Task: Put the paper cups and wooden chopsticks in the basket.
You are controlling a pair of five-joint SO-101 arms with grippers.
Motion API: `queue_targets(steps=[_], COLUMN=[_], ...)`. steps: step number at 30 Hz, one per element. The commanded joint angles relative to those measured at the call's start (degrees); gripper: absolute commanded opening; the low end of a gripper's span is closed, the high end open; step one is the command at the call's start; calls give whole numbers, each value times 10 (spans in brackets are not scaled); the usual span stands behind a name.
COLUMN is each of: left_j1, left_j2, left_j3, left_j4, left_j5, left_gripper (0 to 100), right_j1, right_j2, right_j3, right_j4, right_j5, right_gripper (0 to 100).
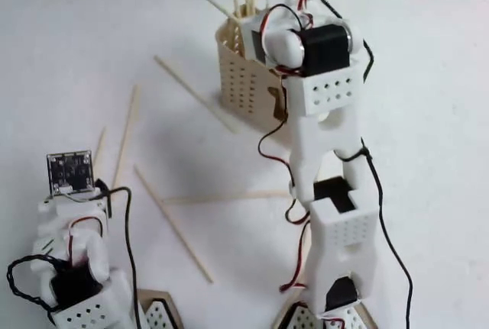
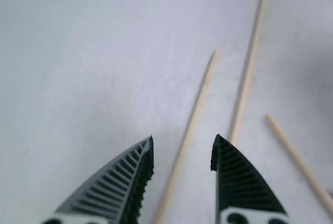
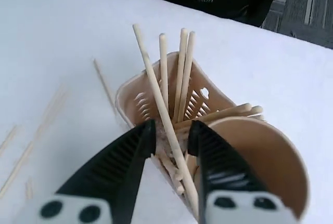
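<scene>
Chopsticks lie loose on the white surface in the high view, five by my count, mostly left of the basket, which the right arm bends over. In the left wrist view there are four sticks, one lying between the left gripper's spread jaws. In the right wrist view the right gripper has its jaws slightly parted around one slanted chopstick, one of four standing in the basket. One paper cup touches the basket.

The basket, upper middle, is cream with a grid of little holes. chopsticks pale tan wood, table plain white, paper cup kraft brown, left gripper black and ribbed.
</scene>
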Motion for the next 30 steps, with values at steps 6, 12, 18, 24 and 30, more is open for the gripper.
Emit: queue_targets(steps=[6,12,18,24,30], left_j1=[-1,-1,-1,-1,-1], left_j2=[-6,-6,-6,-6,-6], left_j3=[-3,-3,-3,-3,-3], left_j4=[-3,-3,-3,-3,-3], left_j5=[-6,-6,-6,-6,-6], left_gripper=[192,192,192,192,192], right_j1=[-34,-34,-32,-19,-13], right_j2=[-15,32,76,104,82], right_j3=[-10,-15,-14,-16,-17], right_j4=[-1,-23,-50,-51,-80], right_j5=[4,4,14,32,33], right_gripper=[152,173,173,149,31])
